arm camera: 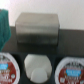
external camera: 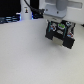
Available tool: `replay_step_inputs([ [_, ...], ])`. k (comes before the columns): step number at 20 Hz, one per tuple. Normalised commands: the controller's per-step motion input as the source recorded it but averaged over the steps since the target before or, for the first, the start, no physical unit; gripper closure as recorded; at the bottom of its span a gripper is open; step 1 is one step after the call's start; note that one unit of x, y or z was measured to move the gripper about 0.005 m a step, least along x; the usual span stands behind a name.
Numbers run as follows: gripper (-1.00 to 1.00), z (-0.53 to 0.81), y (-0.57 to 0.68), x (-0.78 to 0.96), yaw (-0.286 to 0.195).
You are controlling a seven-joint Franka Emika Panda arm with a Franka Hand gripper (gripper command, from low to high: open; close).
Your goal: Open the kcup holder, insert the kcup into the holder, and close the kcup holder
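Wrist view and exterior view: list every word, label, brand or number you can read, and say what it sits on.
Nothing can be read in either view.
Pod lid with a red and white printed label: text too blurred to read.
Second pod lid with the same kind of label: also too blurred.
Grey box: no marking visible.
Exterior view: too small and blurred; no text shows on the hand.

Standing on a pale table, toward the exterior view's upper right: a dark pod holder, blurred, with a small spot of green showing at the gripper fingers over it. Whether anything is being held, or how the jaws are standing, cannot be told. Sitting behind, along the far edge: dark clutter, too blurred to identify.
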Motion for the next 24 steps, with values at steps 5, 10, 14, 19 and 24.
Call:
replay_step_inputs([
  [5, -1.0, -0.17, 0.18, 0.39, 0.156],
  [10, -1.0, -0.2, 0.29, 0.1, 0.201],
  [14, -1.0, -0.14, 0.29, -0.13, 0.202],
  [19, -1.0, -0.03, 0.41, -0.31, 0.148],
  [24, -1.0, 0.0, 0.48, -0.34, 0.124],
])
